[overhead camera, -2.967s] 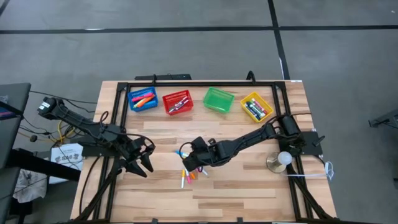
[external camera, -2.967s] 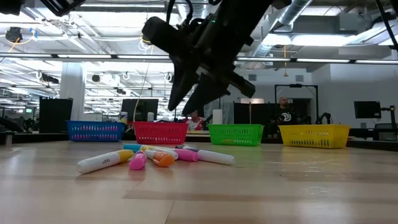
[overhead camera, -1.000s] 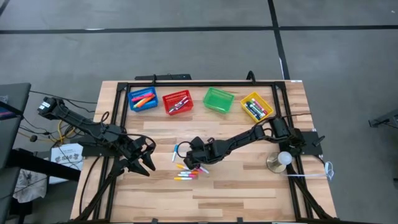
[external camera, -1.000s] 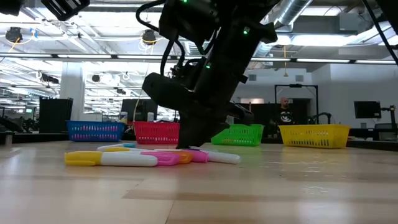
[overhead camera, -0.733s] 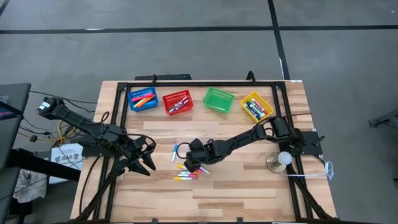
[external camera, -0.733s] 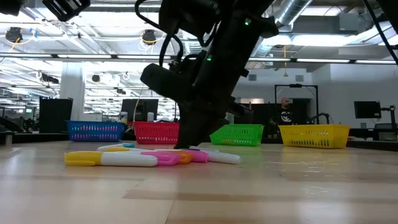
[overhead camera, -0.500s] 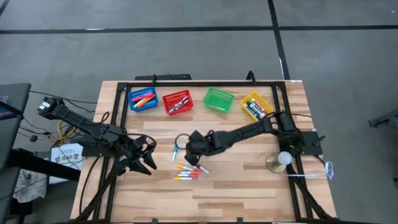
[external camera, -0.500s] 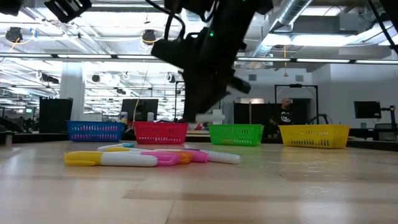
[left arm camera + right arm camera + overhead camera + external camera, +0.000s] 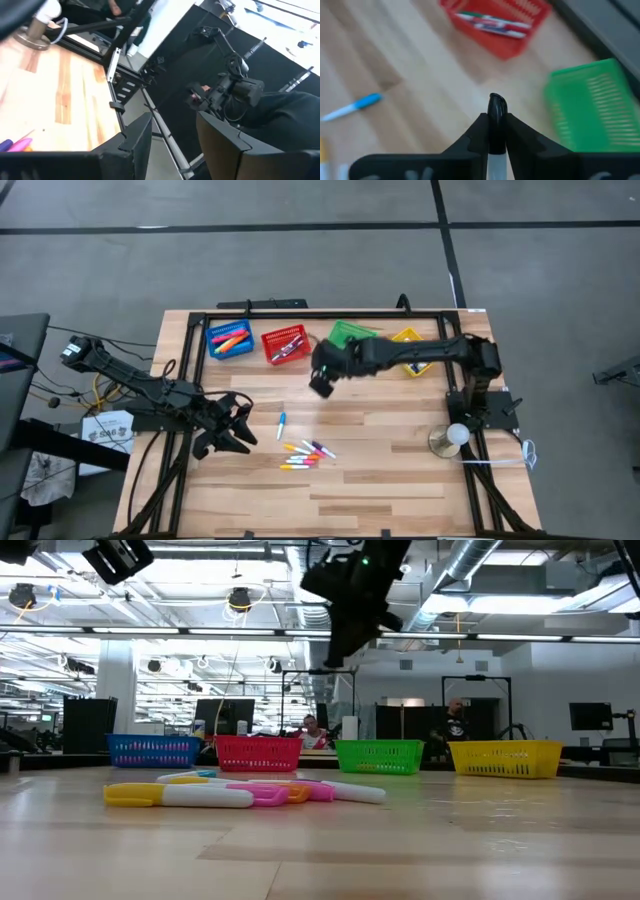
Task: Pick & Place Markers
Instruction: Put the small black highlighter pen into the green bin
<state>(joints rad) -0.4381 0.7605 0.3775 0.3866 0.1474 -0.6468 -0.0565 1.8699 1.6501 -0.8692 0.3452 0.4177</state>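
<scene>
Several markers lie in a loose row on the wooden table's middle, also seen in the low view as markers. A blue-capped marker lies apart from them. My right gripper hangs high over the table, between the red basket and the green basket. It is shut on a white marker with a black cap. My left gripper stands open and level at the table's left, touching nothing; the left wrist view shows a clear gap between its fingers. My right gripper pinches the white-bodied marker between its two fingers. The marker lies along the fingers, and its black cap end sticks out past the fingertips. The gripper slants down from above, and the marker is lifted clear of the table.
A blue basket and the red basket hold markers at the far edge. The yellow basket is partly under my right arm. A lamp-like stand with a white ball stands at the right. A black frame borders the table.
My right gripper has risen from the row of markers with one marker shut in it. It has swung toward the far edge, to a spot between the red and green baskets. The other markers have shifted and turned.
</scene>
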